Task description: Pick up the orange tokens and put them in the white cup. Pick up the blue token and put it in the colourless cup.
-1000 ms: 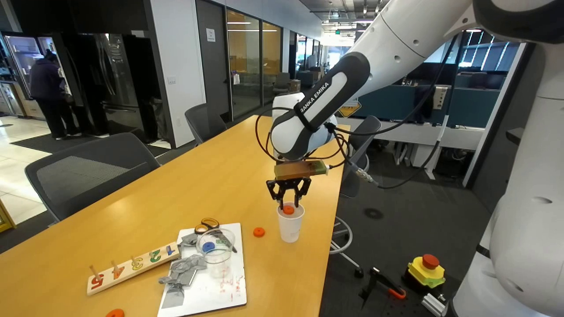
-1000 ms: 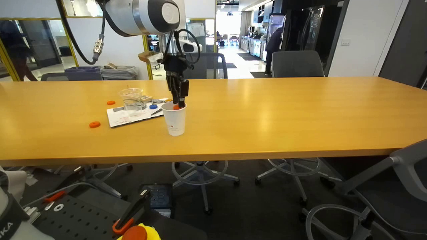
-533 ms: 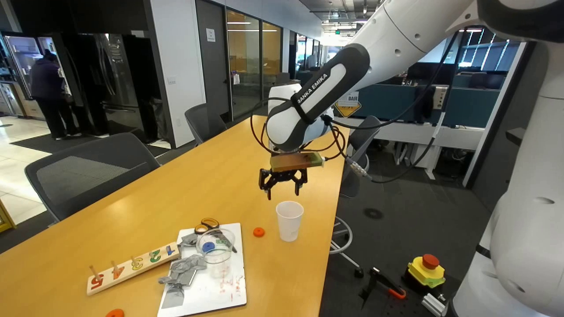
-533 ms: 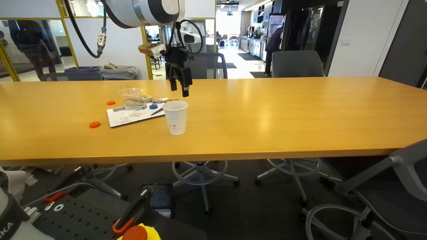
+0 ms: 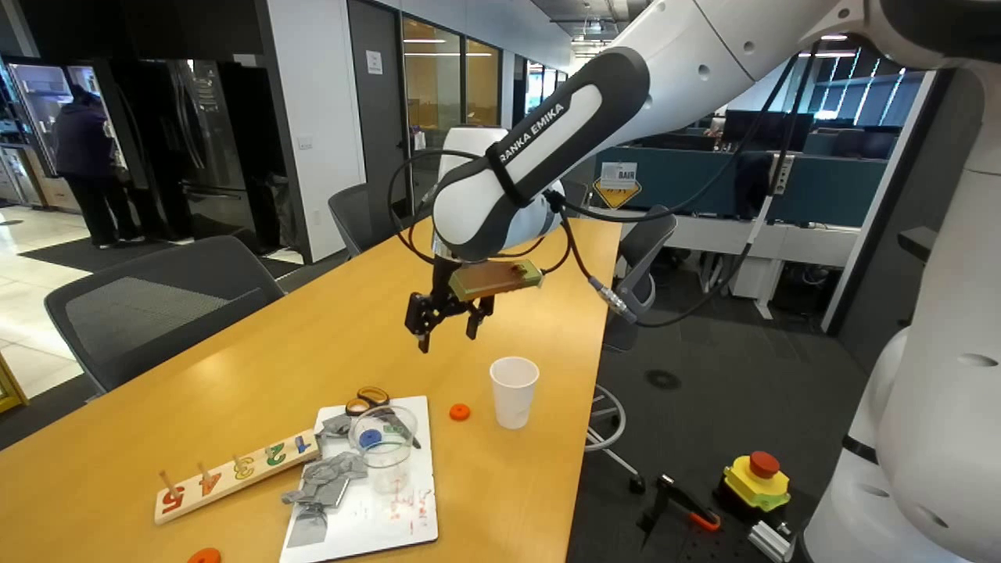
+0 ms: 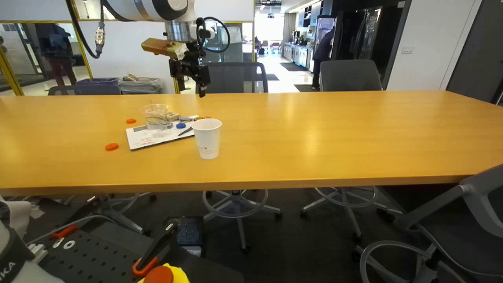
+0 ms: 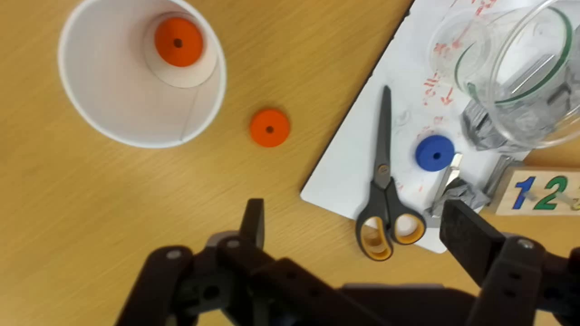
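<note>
Plainly, the coming pick turns on where the loose orange token [image 5: 460, 412] lies from the gripper [image 5: 447, 338]: in an exterior view it rests on the table [image 5: 500, 500], below the gripper and to its near side, just left of the white cup [image 5: 514, 395]. The fingers [image 7: 255, 217] are spread wide, with nothing between them, raised above the table and somewhat tilted. In the wrist view that token lies ahead of the left finger, the blue token [image 7: 430, 150] ahead of the right one, on the whiteboard [image 7: 344, 172], beside the scissors [image 7: 383, 176] and apart from the clear cup [image 7: 487, 83]; neither sits on the gap's middle line. My guess is that the orange one comes next: shift near and slightly right, then straight down. Round and flat, it has no long axis to match, but the white cup close on its right might be nudged. One orange token [image 7: 179, 55] is already inside that cup; two more show in an exterior view, well left of it, a nearer token [image 6: 111, 146] and a farther token [image 6: 131, 121].
</note>
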